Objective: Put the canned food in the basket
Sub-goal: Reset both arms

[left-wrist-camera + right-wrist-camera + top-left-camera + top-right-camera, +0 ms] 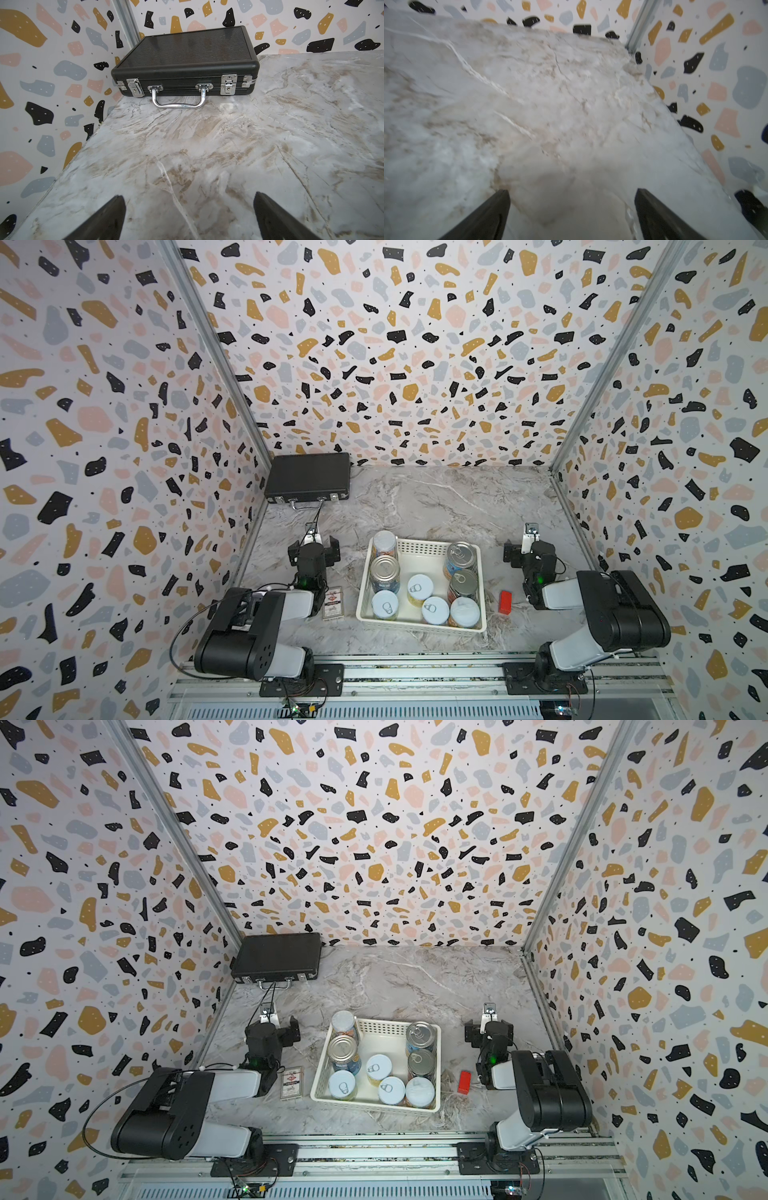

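Several cans of canned food [384,572] [343,1052] stand upright inside the white basket [419,546] [382,1026] at the table's middle. Silver-topped ones stand along its left and right sides, and white-lidded ones [435,609] toward the front. No can shows outside the basket. My left gripper [314,547] [189,199] hovers left of the basket, open and empty over bare marble. My right gripper [528,549] [572,193] hovers to the basket's right, also open with nothing between its fingers.
A closed black briefcase [307,477] [185,60] lies in the back left corner. A flat printed card box [332,602] lies left of the basket and a small red block [505,602] right of it. Patterned walls enclose three sides.
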You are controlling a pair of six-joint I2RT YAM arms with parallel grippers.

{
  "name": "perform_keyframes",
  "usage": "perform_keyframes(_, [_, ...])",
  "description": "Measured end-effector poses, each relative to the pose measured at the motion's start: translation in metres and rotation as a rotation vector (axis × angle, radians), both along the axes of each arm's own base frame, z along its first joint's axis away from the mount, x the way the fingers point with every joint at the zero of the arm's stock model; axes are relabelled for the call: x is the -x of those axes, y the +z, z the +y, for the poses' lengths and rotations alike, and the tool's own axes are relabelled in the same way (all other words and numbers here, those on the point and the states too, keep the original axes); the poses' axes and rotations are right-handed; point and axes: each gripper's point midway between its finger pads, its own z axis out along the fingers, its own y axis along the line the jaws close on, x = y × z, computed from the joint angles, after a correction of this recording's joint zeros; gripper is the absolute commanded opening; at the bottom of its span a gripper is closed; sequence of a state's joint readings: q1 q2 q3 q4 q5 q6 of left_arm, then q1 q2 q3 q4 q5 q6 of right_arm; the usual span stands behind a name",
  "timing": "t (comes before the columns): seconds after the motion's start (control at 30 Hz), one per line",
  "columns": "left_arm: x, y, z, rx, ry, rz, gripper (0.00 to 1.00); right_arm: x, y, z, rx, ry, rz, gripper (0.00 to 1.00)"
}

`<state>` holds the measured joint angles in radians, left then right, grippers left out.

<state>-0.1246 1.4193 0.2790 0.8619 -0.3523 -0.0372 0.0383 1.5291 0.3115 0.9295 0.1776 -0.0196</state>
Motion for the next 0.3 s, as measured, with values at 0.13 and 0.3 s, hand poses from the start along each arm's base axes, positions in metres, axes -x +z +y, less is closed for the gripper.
perform_keyframes(0.13, [0.0011, -0.0030, 0.0001, -0.002, 0.000, 0.014, 1.00, -0.0025, 0.0080, 0.0016, -0.007, 0.005, -0.027, 1.00])
perform_keyframes(0.3, [0.0021, -0.0061, 0.0003, -0.003, 0.000, 0.027, 1.00, -0.0007, 0.0046, -0.0011, -0.009, -0.014, -0.013, 1.00])
